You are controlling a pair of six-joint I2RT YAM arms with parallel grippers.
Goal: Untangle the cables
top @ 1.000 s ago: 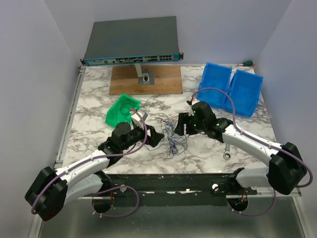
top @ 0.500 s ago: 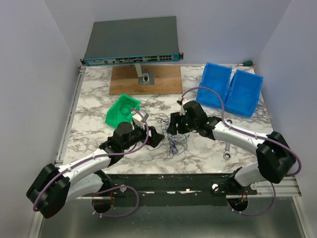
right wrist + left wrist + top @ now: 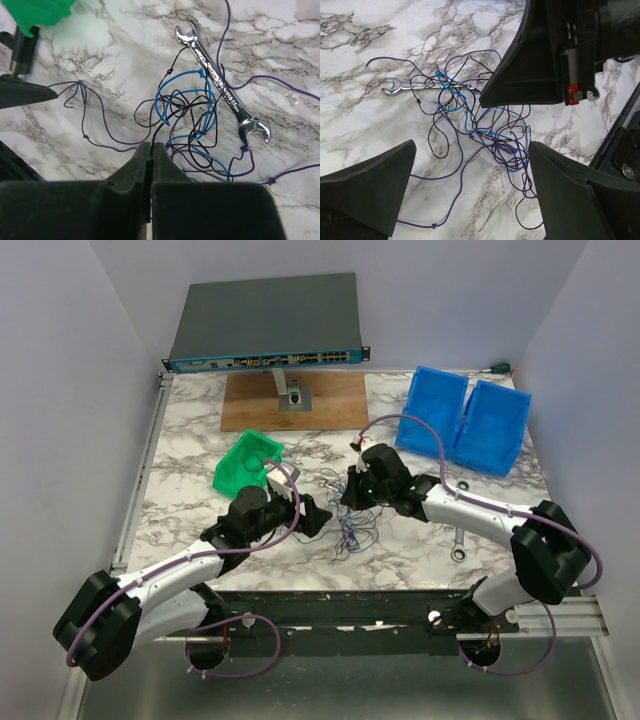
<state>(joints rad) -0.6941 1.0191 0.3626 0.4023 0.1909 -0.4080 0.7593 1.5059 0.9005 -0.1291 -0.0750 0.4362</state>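
Note:
The cables (image 3: 350, 525) are thin blue, purple and black wires in a loose tangle on the marble table (image 3: 190, 440), between my two grippers. My right gripper (image 3: 346, 496) is over the back part of the tangle, and its jaws are shut on a black cable (image 3: 159, 127) that rises out of the bundle (image 3: 200, 132). My left gripper (image 3: 322, 515) sits at the tangle's left side. It stands wide open over the purple and blue loops (image 3: 492, 134), and its fingers (image 3: 380, 175) have nothing between them.
A small silver wrench (image 3: 220, 85) lies under the tangle (image 3: 410, 89). Another wrench (image 3: 458, 545) lies at the right, near the right arm. A green bin (image 3: 245, 462) stands behind the left gripper. Blue bins (image 3: 465, 420), a wooden board (image 3: 295, 400) and a network switch (image 3: 265, 325) are further back.
My right gripper has moved left onto the bundle and gone from open to shut, pinching a black cable. The left arm has barely moved and stays open.

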